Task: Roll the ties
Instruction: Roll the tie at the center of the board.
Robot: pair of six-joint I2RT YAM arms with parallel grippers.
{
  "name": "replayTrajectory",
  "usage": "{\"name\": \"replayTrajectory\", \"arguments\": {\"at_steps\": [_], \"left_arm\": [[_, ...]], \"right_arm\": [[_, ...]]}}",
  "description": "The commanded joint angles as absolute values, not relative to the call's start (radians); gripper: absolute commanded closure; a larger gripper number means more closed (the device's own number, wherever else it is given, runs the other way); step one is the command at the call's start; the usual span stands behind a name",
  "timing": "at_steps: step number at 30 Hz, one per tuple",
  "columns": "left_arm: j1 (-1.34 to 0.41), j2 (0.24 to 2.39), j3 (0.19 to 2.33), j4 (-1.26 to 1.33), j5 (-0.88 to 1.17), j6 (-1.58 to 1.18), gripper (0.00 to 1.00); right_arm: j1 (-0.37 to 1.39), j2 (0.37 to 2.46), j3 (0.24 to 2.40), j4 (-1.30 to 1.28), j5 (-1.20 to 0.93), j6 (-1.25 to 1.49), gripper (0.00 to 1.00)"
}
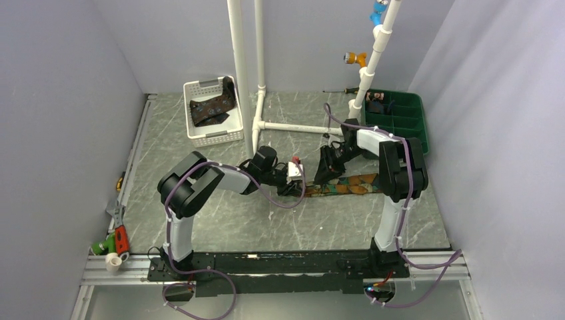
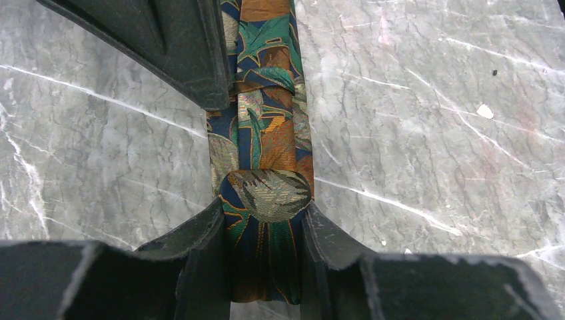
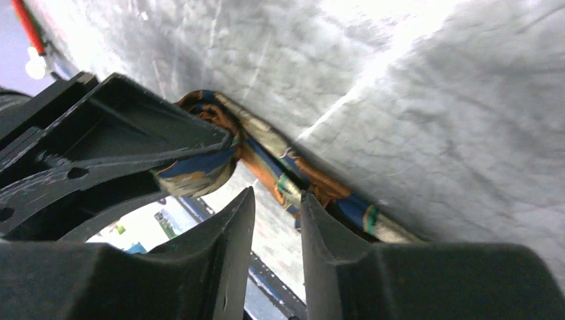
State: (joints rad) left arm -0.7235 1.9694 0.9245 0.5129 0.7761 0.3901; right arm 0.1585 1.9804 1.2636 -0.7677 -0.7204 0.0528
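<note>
Across the middle of the bench (image 1: pixel 220 213), 1 orange-and-teal tie (image 1: pixel 350 185) laid flat, running left to right, its left end rolled up tight. Clamped on that roll from both sides by the left pincer (image 2: pixel 264 223), fingers pressed against the fabric. Just right of the roll, the right pincer (image 3: pixel 276 200) low over the flat strip (jaws narrowly parted, nothing seen between them), 1 finger touching the strip's edge. At far left, a 2nd tie (image 1: pixel 212 110) heaped in a white basket (image 1: pixel 216 137).
</note>
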Motion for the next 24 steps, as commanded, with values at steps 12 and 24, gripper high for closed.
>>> {"name": "replayTrajectory", "arguments": {"at_steps": [12,24], "left_arm": [[-0.693,1.929,0.967,0.267,0.851,0.469,0.88],[-0.684,1.939,1.080,0.013,0.852,0.581,0.89]], "right_arm": [[0.166,2.107,1.295,-0.785,-0.482,-0.049,0.86],[0.170,2.104,1.234,-0.790,-0.474,-0.038,0.90]]}}
